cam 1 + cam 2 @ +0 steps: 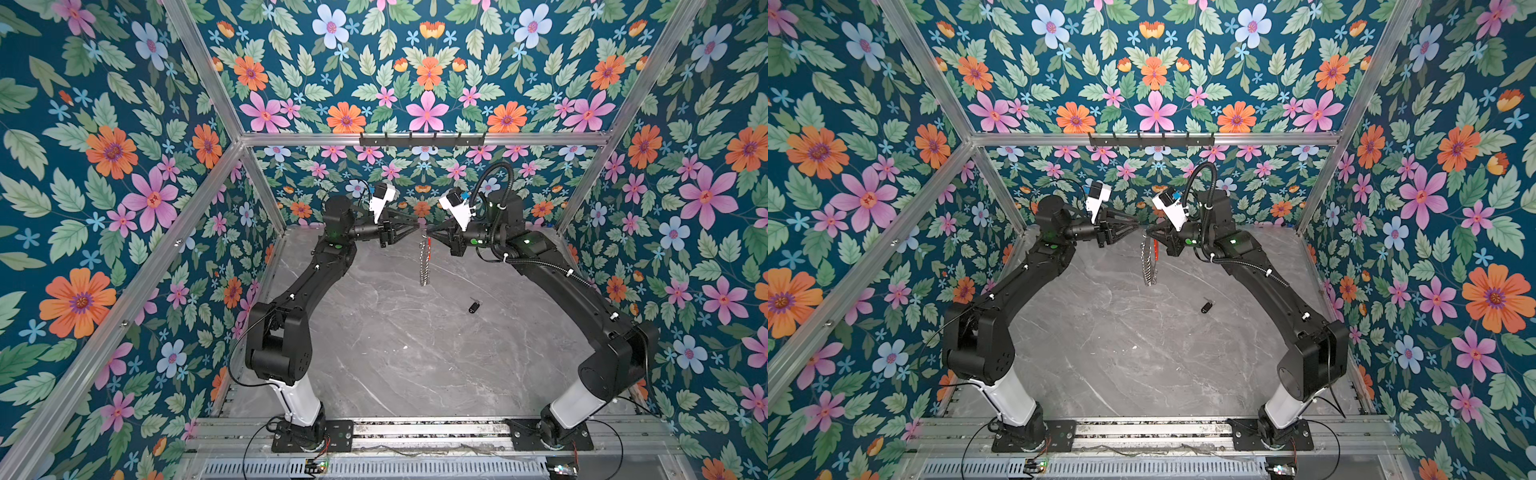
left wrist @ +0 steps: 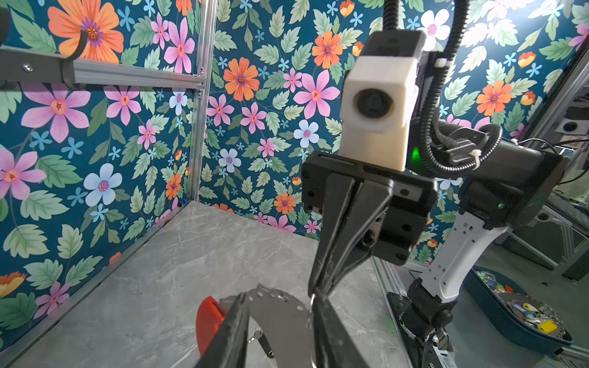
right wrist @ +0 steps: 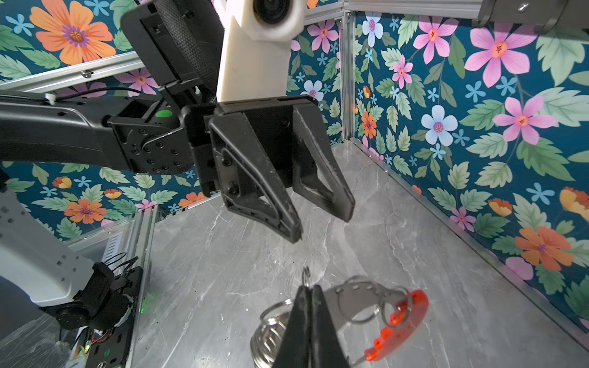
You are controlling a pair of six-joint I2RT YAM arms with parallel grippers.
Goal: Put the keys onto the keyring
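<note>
keyring [image 1: 423,259] hangs from the right gripper [image 3: 308,290], clamped on one loop. left gripper [image 3: 320,227], jaws parted and empty, hovers beside it. key fob [image 1: 473,306] lies on the table [image 1: 374,353].

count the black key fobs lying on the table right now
1. The black key fob lies alone on the marble table, apart from the keyring that hangs from the shut right end effector. Part of the table is covered, so another could be hidden.

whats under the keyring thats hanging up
Only bare grey tabletop shows beneath the keyring; the black key fob lies apart, not under it. The right end effector covers the ring's top edge.
</note>
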